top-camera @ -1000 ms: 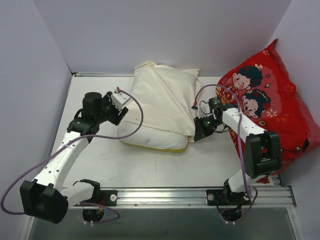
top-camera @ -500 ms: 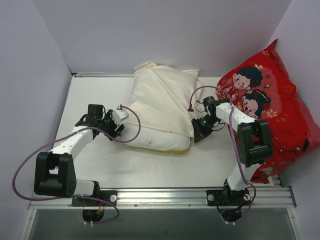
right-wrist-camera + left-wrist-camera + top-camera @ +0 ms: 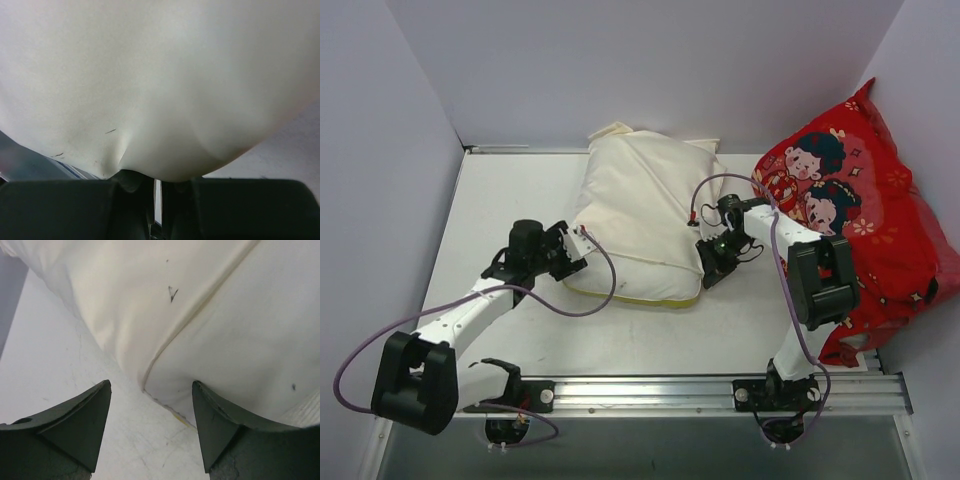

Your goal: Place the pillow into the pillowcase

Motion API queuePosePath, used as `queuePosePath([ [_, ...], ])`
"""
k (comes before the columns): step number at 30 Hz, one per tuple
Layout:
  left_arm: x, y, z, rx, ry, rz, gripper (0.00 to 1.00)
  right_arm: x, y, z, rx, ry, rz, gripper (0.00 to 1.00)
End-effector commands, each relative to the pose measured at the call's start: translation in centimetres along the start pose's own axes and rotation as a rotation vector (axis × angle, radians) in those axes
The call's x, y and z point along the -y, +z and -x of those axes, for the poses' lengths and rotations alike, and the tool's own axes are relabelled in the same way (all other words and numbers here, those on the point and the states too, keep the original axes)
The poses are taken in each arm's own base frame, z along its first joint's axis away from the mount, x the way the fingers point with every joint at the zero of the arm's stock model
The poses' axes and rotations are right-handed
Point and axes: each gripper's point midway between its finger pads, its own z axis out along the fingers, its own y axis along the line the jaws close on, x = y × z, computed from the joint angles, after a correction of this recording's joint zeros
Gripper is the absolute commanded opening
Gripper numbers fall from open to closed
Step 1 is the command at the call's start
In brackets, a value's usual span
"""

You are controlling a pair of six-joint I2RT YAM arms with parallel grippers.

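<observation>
Left gripper (image 3: 150, 427): fingers spread apart and holding nothing, low over the bench, aimed at the near-left corner of the bedding.
Between its fingers: that corner sits just ahead of the gap. Whether the right-hand finger (image 3: 220, 425) touches the fabric cannot be told.
Right gripper (image 3: 711, 264): fingers together, clamped on a puckered fold of the cream, slightly shiny fabric pillowcase (image 3: 645, 195) at its near-right edge.
Pillow: the soft white rectangular pillow with a yellow piped seam (image 3: 632, 284) is mostly inside the pillowcase. Only its near end shows as a whiter strip below the slanting hem.
Pillowcase: lies wrinkled and filled out at the middle of the bench, its closed end toward the back wall.
Bench: the flat white bench (image 3: 510, 190) carries both.
Red cushion: the red cushion printed with cartoon children (image 3: 880, 225) leans against the right wall, beside the right arm.
</observation>
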Motion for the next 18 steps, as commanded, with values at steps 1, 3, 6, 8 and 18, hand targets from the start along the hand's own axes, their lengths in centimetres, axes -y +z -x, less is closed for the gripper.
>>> queuePosePath([
  [1,-1.1,-0.5,4.0,0.128,0.171,0.087,0.74,-0.3,-1.2,-0.4,-0.004,-0.009,0.001,0.00],
  [3,-0.1,-0.2,4.7,0.142,0.219,0.085,0.75,-0.4,-1.3,-0.4,-0.002,-0.008,0.002,0.00],
  [6,1.0,0.4,5.8,0.158,0.285,0.092,0.75,-0.5,-1.4,-0.4,0.002,-0.009,0.001,0.00],
  [8,1.7,1.3,6.4,0.168,0.328,0.090,0.75,-0.5,-1.5,-0.4,0.004,-0.009,0.003,0.00],
  [18,-0.2,5.0,7.1,0.136,0.459,0.250,0.75,-0.1,-1.4,-1.2,-0.013,0.002,-0.003,0.00],
])
